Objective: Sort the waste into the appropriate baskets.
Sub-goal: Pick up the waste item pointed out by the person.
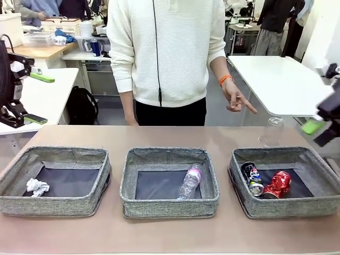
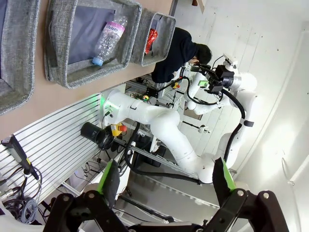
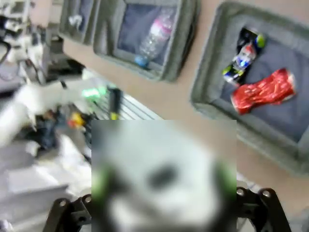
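Three grey woven baskets stand in a row. The left basket [image 1: 53, 204] holds a crumpled white paper ball [image 1: 37, 186]. A pink-labelled bottle [image 1: 190, 181] lies in the middle basket [image 1: 170, 206]. The right basket [image 1: 289, 208] holds a dark printed can [image 1: 253, 179] and a crushed red can [image 1: 277, 184]. A clear upside-down cup [image 1: 272, 132] stands on the table behind the right basket. My left gripper [image 1: 38, 99] hangs open, raised at the far left, its jaws empty [image 2: 166, 183]. My right gripper [image 1: 319, 127], blurred, is raised at the far right just beside the clear cup, open [image 3: 161, 183].
A person in a white sweater stands at the far edge, one hand [image 1: 237, 101] pointing down toward the clear cup. White tables stand behind on both sides. Bare table runs in front of and behind the baskets.
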{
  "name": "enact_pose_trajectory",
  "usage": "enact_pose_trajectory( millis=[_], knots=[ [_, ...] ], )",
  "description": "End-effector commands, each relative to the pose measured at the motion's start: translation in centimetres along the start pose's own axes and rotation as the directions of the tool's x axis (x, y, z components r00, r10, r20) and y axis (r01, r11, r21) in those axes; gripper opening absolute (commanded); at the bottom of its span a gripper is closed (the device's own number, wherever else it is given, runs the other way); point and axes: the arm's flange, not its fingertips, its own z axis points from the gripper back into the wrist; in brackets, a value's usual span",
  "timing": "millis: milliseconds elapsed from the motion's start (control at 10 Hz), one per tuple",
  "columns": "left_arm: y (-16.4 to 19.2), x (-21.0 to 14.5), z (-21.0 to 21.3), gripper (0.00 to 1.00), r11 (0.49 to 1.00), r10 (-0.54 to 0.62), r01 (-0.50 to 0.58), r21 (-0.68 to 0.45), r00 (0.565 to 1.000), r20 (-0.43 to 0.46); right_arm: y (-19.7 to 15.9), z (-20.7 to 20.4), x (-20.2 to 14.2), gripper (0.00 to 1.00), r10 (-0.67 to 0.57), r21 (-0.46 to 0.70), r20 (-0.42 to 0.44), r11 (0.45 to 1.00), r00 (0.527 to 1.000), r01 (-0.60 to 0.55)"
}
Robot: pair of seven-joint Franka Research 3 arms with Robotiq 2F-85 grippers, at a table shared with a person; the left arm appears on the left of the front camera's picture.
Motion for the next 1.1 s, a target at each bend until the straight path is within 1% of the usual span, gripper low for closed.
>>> enact_pose_trajectory(
  millis=[0, 100, 200, 300, 400, 500, 600, 700, 800, 900, 1000],
  knots=[
    [0.1, -0.2, 0.2, 1.00, 1.000, -0.024, 0.023, -0.011, 1.000, -0.009, -3.4, 1.4, -2.1, 1.00, 0.835, 0.127, 0.285, 0.453, 0.470, -0.882],
    [0.1, -0.2, 0.2, 1.00, 1.000, -0.024, 0.023, -0.011, 1.000, -0.009, -5.1, 2.0, -3.3, 1.00, 0.864, 0.132, 0.405, 0.270, 0.300, -0.954],
    [0.1, -0.2, 0.2, 1.00, 1.000, -0.024, 0.023, -0.011, 1.000, -0.009, -6.5, 2.8, -4.2, 1.00, 0.814, 0.167, 0.545, 0.132, 0.203, -0.977],
    [0.1, -0.2, 0.2, 1.00, 1.000, -0.024, 0.023, -0.011, 1.000, -0.009, -7.1, 3.7, -4.8, 1.00, 0.681, 0.177, 0.679, 0.211, 0.275, -0.961],
    [0.1, -0.2, 0.2, 1.00, 1.000, -0.024, 0.023, -0.011, 1.000, -0.009, -6.9, 4.8, -4.7, 1.00, 0.351, 0.135, 0.852, 0.569, 0.388, -0.811],
    [0.1, -0.2, 0.2, 1.00, 1.000, -0.024, 0.023, -0.011, 1.000, -0.009, -6.8, 4.7, -4.9, 1.00, 0.376, -0.020, 0.839, 0.743, 0.393, -0.669],
    [0.1, -0.2, 0.2, 1.00, 1.000, -0.024, 0.023, -0.011, 1.000, -0.009, -6.4, 4.7, -4.7, 1.00, 0.345, -0.021, 0.837, 0.796, 0.425, -0.605],
    [0.1, -0.2, 0.2, 1.00, 1.000, -0.024, 0.023, -0.011, 1.000, -0.009, -7.3, 5.7, -5.6, 1.00, 0.472, 0.023, 0.520, 0.825, 0.711, -0.564],
    [0.1, -0.2, 0.2, 1.00, 1.000, -0.024, 0.023, -0.011, 1.000, -0.009, -7.3, 5.7, -5.6, 1.00, 0.472, 0.023, 0.520, 0.825, 0.711, -0.564],
    [0.1, -0.2, 0.2, 1.00, 1.000, -0.024, 0.023, -0.011, 1.000, -0.009, -7.1, 6.3, -5.6, 1.00, 0.387, 0.046, 0.656, 0.836, 0.648, -0.546],
    [0.1, -0.2, 0.2, 1.00, 1.000, -0.024, 0.023, -0.011, 1.000, -0.009, -9.0, 6.8, -4.2, 1.00, 0.426, 0.012, 0.622, 0.834, 0.658, -0.551]
  ],
)
